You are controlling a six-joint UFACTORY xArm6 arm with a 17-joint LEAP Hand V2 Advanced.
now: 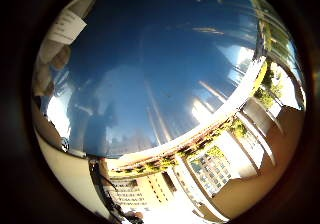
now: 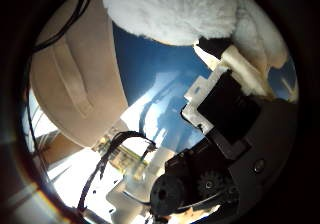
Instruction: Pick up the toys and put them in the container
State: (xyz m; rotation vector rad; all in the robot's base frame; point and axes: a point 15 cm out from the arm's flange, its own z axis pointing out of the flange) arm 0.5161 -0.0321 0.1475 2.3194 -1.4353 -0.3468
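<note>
A: Blue glossy surface fills your little-finger view, so the palm sits close over it. Beige container lies right beside it.

B: Toy?

A: White plush toy presses against the hand, finger alongside it. Can't tell whether you're clamped or just touching; confirm before lifting.

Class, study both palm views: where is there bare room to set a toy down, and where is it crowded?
The glossy blue surface lies bare across most of the little finger side view, bordered by a white rim and a beige wall. It is crowded where the white plush toy presses against the hand in the thumb side view.
</note>
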